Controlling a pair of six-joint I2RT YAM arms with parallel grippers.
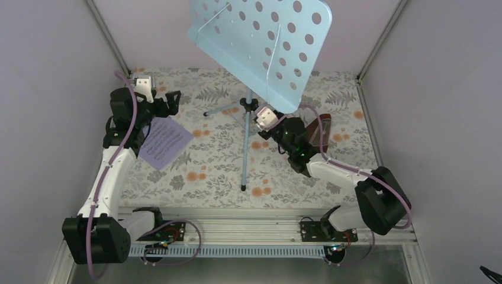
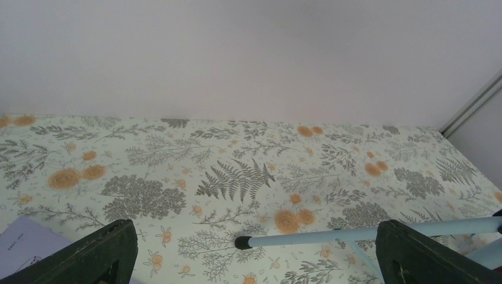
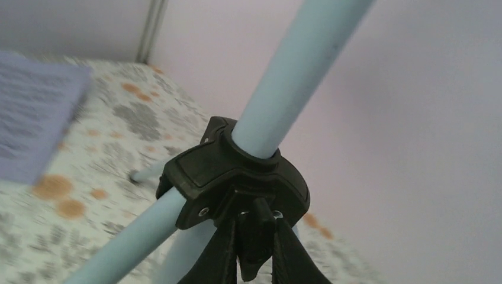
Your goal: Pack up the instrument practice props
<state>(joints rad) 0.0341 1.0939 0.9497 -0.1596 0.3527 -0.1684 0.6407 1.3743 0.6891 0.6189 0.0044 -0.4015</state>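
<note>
evidently the right gripper (image 3: 254, 254) pinches narrow on the black knob (image 3: 256, 231) under the collar (image 3: 195, 171) of the music stand (image 1: 260, 41), upright at frame centre. twist it slowly without tipping the pole (image 3: 290, 77); the left gripper (image 2: 260, 254), jaws wide at upper left, could brace a leg (image 2: 355, 234).

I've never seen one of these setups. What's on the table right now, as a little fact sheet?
Music stand: light blue, upright on its tripod, plate tilted
Sheet page: lilac, flat on the floral table, by the left arm
Metronome: brown, partly hidden behind the right arm
Left jaws: open, holding nothing
Right jaws: shut on the black knob at the stand's collar
</note>
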